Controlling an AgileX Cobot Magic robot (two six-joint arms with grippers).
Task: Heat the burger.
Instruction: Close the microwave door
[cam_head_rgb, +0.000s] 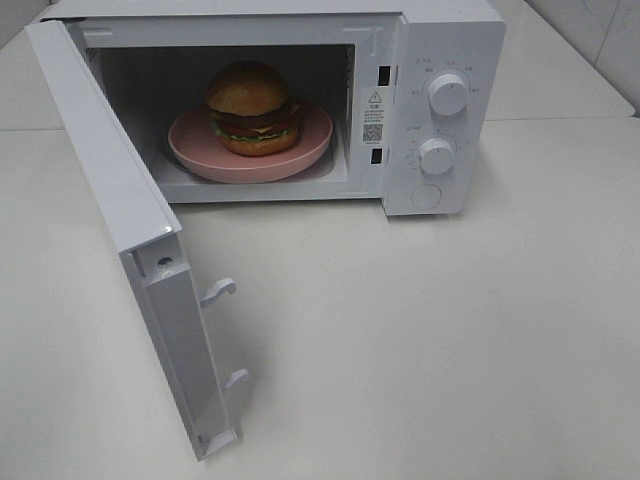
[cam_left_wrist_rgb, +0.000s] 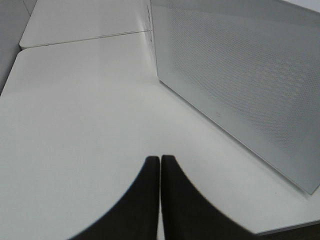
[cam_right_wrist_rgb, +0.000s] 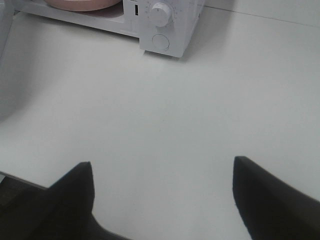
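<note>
My left gripper (cam_left_wrist_rgb: 160, 158), pinched closed, should push the open microwave door (cam_head_rgb: 110, 160) flush; right gripper (cam_right_wrist_rgb: 162, 161) gapes empty; burger (cam_head_rgb: 252, 108) sits inside.

The setting reads as a test bench set up like a kitchen corner. A white countertop microwave oven (cam_head_rgb: 447, 128) with two round dials (cam_head_rgb: 448, 93) stands with its door (cam_head_rgb: 110, 190) swung open on plain white tabletops (cam_head_rgb: 450, 340) pushed edge to edge. The seam (cam_left_wrist_rgb: 85, 39) between them shows in the left wrist view. Inside the oven a burger (cam_head_rgb: 252, 105) sits on a pink plate (cam_head_rgb: 200, 152). Pale wall tiles (cam_head_rgb: 610, 45) fill the far right corner behind the tables.
</note>
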